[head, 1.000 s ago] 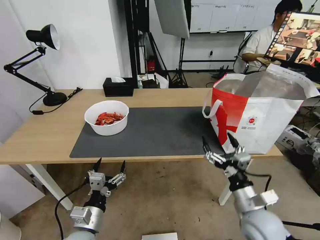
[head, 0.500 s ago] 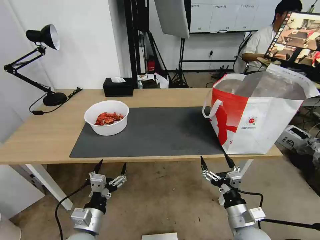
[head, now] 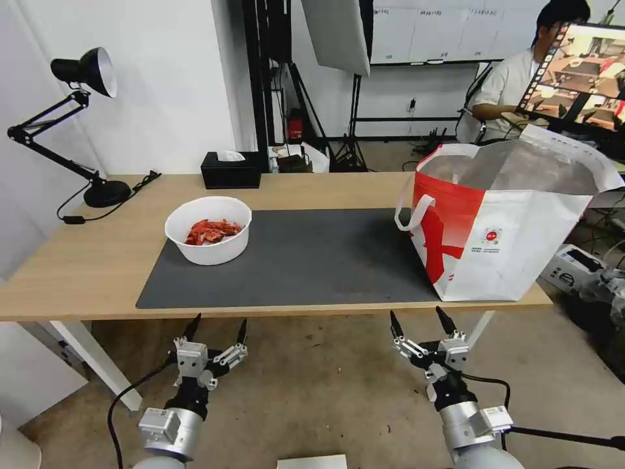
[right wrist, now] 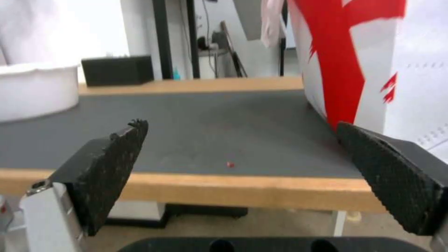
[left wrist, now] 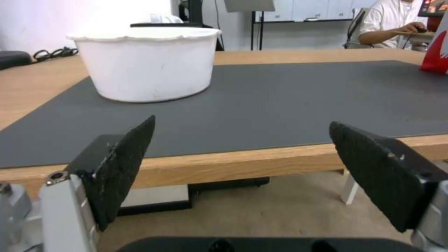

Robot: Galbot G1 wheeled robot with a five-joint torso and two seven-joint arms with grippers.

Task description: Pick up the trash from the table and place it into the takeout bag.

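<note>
Left gripper [head: 217, 327]: below the table's near edge, toward its left end, fingers spread, nothing between them. Right gripper [head: 418, 320]: below the near edge toward the right end, fingers spread, nothing between them. Table [head: 84, 260]: light wood, bearing a dark grey mat [head: 312, 260]. Red crumb [right wrist: 230, 164]: on the mat near its near edge. Bag [head: 501, 221]: white and red, foil-lined, upright and open-mouthed at the table's near right corner, partly on the mat's right end. Bowl [head: 208, 229]: white, holding red shells, on the mat's far left corner. Tissue box [head: 230, 169]: black, at the far edge. Lamp [head: 78, 124]: black, at the far left corner.
</note>
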